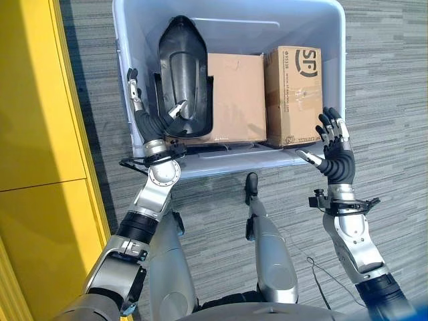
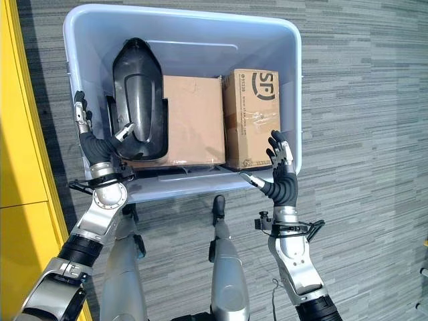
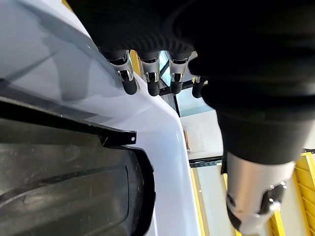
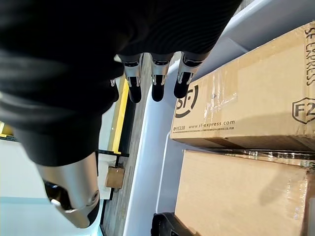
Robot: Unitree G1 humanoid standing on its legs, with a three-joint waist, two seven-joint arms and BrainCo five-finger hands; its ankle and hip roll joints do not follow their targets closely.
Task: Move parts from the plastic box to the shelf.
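- Three things lie in the plastic box [image 1: 332, 40] below me: a black moulded part [image 1: 182, 77], a plain cardboard box [image 1: 235, 93] and a printed cardboard box [image 1: 293, 90].
- My left hand [image 1: 137, 100] is above the plastic box at its left rim, fingers straight and relaxed along that rim, gripping nothing.
- My left thumb [image 1: 177, 110] reaches toward the black moulded part and lies at its lower edge; I cannot tell whether it truly touches.
- In my left wrist view the fingertips [image 3: 129, 87] hang loose beside the pale wall, with the dark part just beside them.
- My right hand [image 1: 334, 144] is held at the near right corner of the plastic box, by its rim, fingers spread and released, holding nothing.
- It is just beside the printed cardboard box; from my right wrist view the fingertips [image 4: 157, 91] are close to the carton's face but look apart from it.
- The black moulded part leans against the left side of the plain cardboard box, its rounded nose pointing to the far wall.
- The two cartons sit side by side, touching, the printed one on the right.
- A yellow shelf [image 1: 30, 134] stands along my left, near the plastic box, on grey carpet [image 1: 394, 100].
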